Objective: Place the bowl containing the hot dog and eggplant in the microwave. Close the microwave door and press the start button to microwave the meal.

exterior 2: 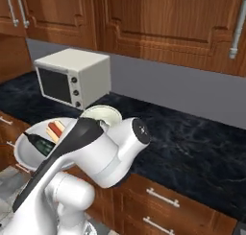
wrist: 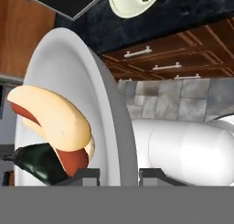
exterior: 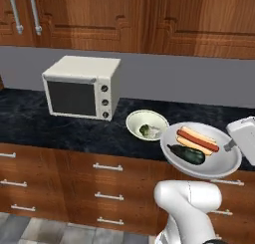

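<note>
The shallow pale bowl (exterior: 219, 163) hangs in the air in front of the counter's drawers, tilted a little. In it lie the hot dog (exterior: 197, 139) in its tan bun and, beside it, the dark glossy eggplant (exterior: 188, 154). My gripper (exterior: 230, 147) is shut on the bowl's right rim. In the hand view the rim (wrist: 119, 141) runs between the two fingertips of the gripper (wrist: 119, 175), with hot dog (wrist: 50, 115) and eggplant (wrist: 39, 166) on the inner side. In the right base view my arm covers part of the bowl (exterior 2: 26, 152). The microwave is out of view.
A small white toaster oven (exterior: 82, 86) with three knobs stands on the dark counter (exterior: 30, 123) at the left. A deeper cream bowl with broccoli (exterior: 146, 124) sits just behind the held bowl. Wooden drawers (exterior: 107, 168) lie below, wall cabinets above.
</note>
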Motion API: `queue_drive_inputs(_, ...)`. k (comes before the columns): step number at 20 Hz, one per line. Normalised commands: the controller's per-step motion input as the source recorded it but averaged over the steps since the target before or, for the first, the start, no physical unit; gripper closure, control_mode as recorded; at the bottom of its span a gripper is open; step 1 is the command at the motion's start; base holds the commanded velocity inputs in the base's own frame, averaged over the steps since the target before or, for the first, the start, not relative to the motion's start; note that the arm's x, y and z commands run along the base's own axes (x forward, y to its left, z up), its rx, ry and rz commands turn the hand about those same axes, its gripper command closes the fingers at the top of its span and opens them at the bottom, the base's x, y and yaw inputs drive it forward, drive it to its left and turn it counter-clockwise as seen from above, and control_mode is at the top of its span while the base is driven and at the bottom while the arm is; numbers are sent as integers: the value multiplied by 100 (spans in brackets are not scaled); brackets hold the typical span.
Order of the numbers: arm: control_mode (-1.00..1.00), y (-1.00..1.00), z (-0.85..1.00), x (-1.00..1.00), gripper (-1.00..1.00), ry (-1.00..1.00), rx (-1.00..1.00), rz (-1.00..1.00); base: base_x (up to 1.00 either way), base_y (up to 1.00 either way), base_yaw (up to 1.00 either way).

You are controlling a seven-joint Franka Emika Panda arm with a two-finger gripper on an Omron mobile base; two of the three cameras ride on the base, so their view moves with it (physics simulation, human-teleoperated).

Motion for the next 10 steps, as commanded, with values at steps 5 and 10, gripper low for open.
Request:
queue_drive_inputs(5, 100, 0, 0, 0, 100, 0, 0, 0, 1, 52, 77)
queue_drive_inputs(10, 100, 0, 0, 0, 100, 0, 0, 0, 7, 67, 72)
